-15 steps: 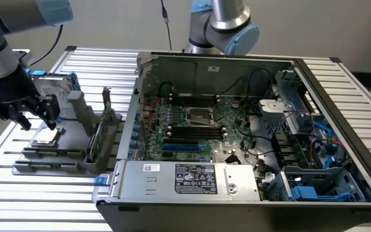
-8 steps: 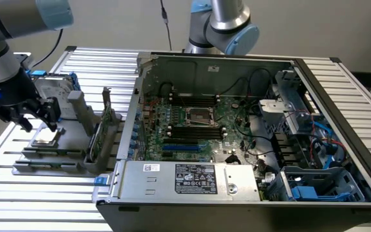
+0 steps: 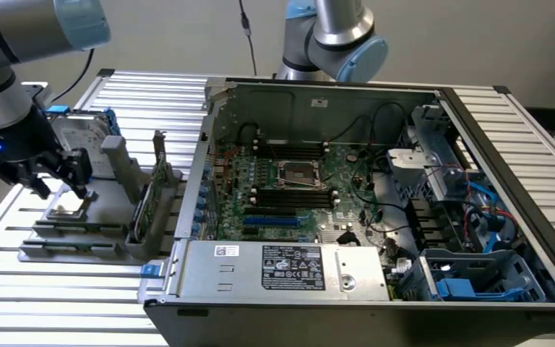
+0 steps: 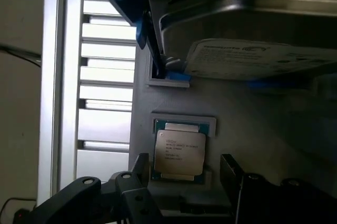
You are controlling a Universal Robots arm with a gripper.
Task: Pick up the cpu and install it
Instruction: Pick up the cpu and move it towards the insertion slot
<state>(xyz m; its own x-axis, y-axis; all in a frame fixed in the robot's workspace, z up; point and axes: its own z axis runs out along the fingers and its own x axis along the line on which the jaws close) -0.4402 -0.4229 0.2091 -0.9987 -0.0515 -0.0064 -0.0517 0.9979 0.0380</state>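
- The cpu (image 4: pixel 179 153) carries several lines of dark printed text on its metal top; the letters are too small to read.
- The hard drive (image 4: pixel 247 58) bears a white sticker with fine print and a logo, none of it legible.
- In the exterior view, the power supply (image 3: pixel 287 269) at 6 o'clock of the open computer case (image 3: pixel 470 144) shows a black label and a small white one, both unreadable.
- The cpu (image 3: pixel 69 211) is a flat square chip with a dull silver lid and a thin green-dark border. It lies face up in a shallow recess of a grey holder (image 3: pixel 75 230).
- In the exterior view, that holder lies on the slatted table (image 3: pixel 27 289) at 9 o'clock of the case, and the hard drive (image 3: pixel 77 137) stands at 12 o'clock of the cpu.
- The gripper (image 3: pixel 63 194) hangs just above the cpu, its black fingers (image 4: pixel 141 167) spread wide, one on each side of the chip and not pinching it.
- The socket (image 3: pixel 295 173) sits at the middle of the motherboard, well apart from the cpu.
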